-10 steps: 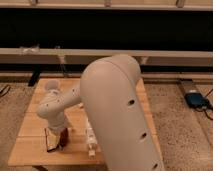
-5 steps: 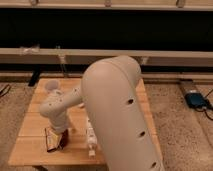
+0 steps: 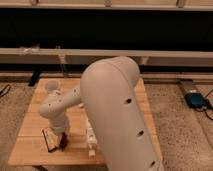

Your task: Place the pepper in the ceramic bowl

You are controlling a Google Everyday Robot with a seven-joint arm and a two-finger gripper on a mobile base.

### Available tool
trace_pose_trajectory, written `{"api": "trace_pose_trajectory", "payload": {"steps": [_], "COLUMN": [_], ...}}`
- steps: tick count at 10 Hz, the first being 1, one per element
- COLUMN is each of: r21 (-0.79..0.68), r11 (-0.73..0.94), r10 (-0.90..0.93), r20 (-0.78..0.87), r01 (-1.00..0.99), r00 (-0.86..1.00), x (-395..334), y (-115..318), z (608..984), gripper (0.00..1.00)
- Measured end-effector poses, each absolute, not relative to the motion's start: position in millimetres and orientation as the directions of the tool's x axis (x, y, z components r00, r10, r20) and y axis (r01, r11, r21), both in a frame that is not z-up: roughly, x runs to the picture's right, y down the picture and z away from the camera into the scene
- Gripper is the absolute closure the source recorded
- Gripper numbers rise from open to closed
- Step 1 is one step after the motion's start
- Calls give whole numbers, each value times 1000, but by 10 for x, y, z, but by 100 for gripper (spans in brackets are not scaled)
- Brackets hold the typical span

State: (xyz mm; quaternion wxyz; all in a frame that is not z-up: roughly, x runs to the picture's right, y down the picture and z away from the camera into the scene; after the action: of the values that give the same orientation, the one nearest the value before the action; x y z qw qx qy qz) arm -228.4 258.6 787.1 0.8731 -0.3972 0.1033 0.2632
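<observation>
Pepper [image 3: 64, 143], a small dark red shape, lies near the front left corner of the wooden table [image 3: 31, 109], directly under the gripper [image 3: 62, 138]. The gripper points down at it and is low enough that its tip and the pepper run together in the camera view. Whether it is open or closed on the pepper cannot be told, nor whether the pepper rests on the wood or is lifted off it.

Just to the left of the pepper, touching it or nearly so, lies a flat pale rectangular packet [image 3: 49, 139] with dark edges. A white tube [image 3: 91, 138] lies to the right of the gripper, pointing toward the table's front edge. A small pale round cup [image 3: 51, 86] stands near the far left corner, well apart from the pepper.

The robot's bulky white arm [image 3: 112, 107] fills the middle and right of the view (it hides much of the tabletop), and the ceramic bowl cannot be made out.
</observation>
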Motion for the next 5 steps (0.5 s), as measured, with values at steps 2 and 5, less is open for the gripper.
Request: {"api": "trace_pose_trajectory", "payload": {"steps": [2,5], "r21": [-633,-624], "r11": [548,545], "r10": [397,433], "r20": [-379,-362], "r01": [-547,-560], "r00": [836,825], "x": [-2221,-2115], "y": [2501,2336], "z": [7855,7762], "gripper": [90,100]}}
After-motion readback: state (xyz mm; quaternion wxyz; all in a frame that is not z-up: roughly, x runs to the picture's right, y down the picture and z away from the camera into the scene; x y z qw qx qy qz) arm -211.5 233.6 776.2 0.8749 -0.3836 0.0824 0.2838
